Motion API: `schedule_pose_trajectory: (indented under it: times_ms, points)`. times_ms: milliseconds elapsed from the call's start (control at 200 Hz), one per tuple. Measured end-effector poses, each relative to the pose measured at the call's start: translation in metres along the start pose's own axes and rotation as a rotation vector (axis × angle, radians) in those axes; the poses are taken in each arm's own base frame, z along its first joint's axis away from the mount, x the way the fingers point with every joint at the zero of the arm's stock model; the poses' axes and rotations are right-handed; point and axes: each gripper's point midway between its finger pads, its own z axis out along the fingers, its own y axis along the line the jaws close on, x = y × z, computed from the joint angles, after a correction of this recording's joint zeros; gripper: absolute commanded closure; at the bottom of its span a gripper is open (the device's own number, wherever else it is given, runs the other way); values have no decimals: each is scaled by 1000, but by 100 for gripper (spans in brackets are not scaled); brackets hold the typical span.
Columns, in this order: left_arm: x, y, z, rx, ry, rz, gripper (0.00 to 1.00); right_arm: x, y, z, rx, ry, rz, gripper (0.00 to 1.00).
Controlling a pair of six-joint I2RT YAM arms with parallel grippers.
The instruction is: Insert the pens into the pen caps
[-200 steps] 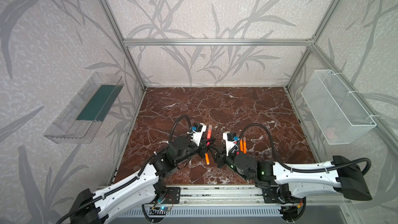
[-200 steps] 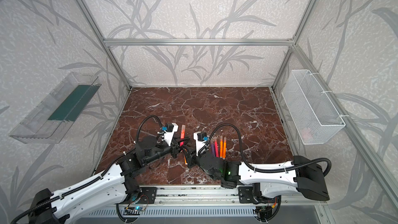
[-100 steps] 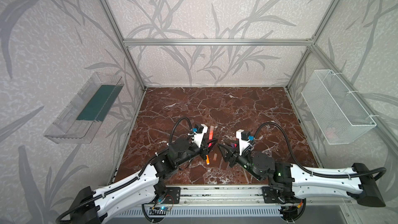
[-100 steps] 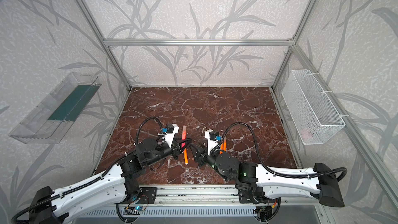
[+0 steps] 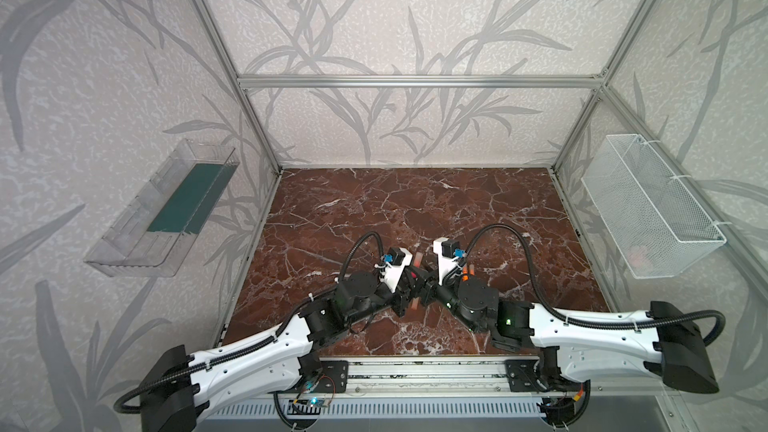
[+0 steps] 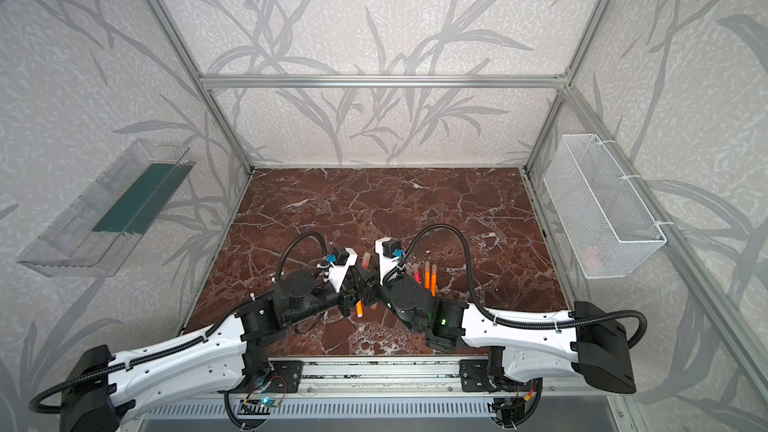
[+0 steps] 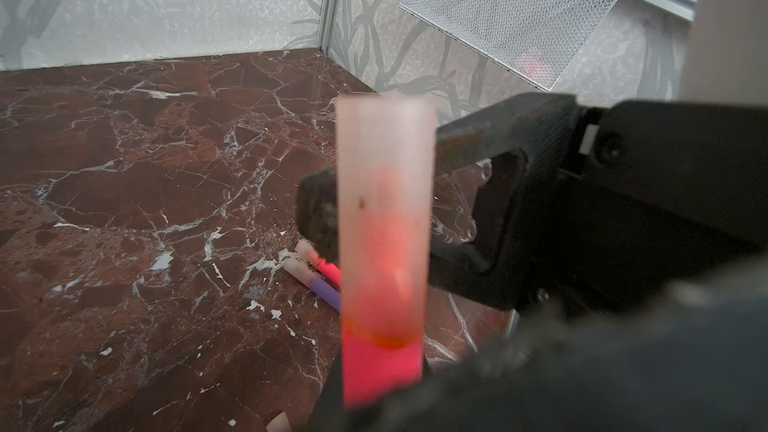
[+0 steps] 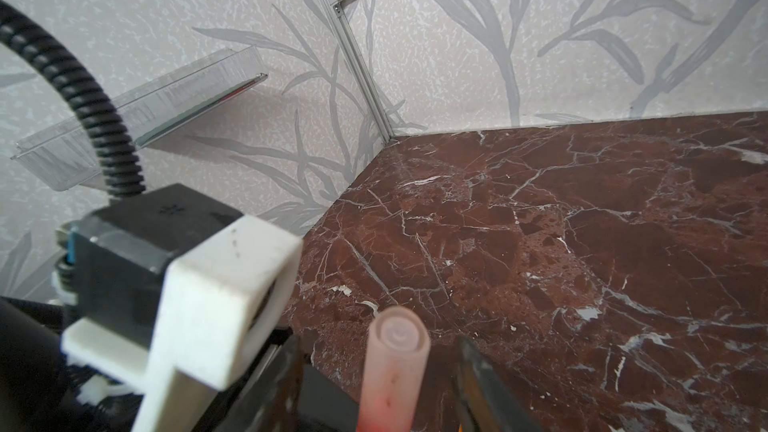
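Observation:
My left gripper (image 5: 410, 286) (image 7: 374, 405) is shut on a pink-red pen (image 7: 380, 367), holding it roughly upright above the marble floor. A pale translucent pen cap (image 7: 384, 184) (image 8: 395, 363) (image 5: 417, 259) sits over the pen's upper end. My right gripper (image 5: 424, 280) (image 8: 378, 351) is open, with one finger on each side of that cap and a gap on both sides. More pens, two orange (image 6: 430, 278) and one pink (image 6: 417, 275), lie on the floor by the right arm. A purple pen (image 7: 326, 292) lies there too, with a pale cap on its end.
A white mesh basket (image 5: 648, 209) hangs on the right wall with something reddish inside. On the left wall is a clear plastic tray (image 5: 166, 209). One loose pale cap (image 7: 278, 423) lies on the floor near the left gripper. The two wrists stand close together.
The right gripper has opened. Its arm swung out to the right and came back, so its fingers now straddle the cap. The left gripper has kept its hold on the pen.

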Motion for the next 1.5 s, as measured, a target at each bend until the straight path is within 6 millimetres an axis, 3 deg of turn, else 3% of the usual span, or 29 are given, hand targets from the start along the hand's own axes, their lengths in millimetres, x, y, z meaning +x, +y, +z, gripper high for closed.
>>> schedule_pose_trajectory:
  times_ms: [80,330,385,475,530,675,780,905,1060,1225,1500]
  points:
    - [0,1,0,-3,-2,2,100,1,-1,2,-4,7,7,70]
    - [-3,3,-1,-21,-14,6,100,3,-6,8,-48,43,104,90]
    - [-2,5,-1,-31,-12,5,87,4,-7,8,-59,54,122,92]
    - [0,8,-1,-44,-6,3,55,6,-10,9,-59,68,144,94]
    - [0,10,-1,-56,-5,-3,43,7,-19,10,-35,73,149,95]
    - [6,21,-6,-119,18,-32,29,12,-51,12,77,102,137,95]
    - [14,42,-18,-250,49,-102,24,21,-81,10,190,148,108,98]
    - [24,81,-46,-503,61,-249,22,36,-112,3,313,219,64,98]
    - [44,115,-84,-730,52,-429,23,70,-130,3,396,352,8,98]
    - [59,119,-93,-775,56,-551,25,108,-152,13,478,518,-23,100]
    - [104,114,-80,-799,251,-628,31,151,-184,16,562,721,-2,100]
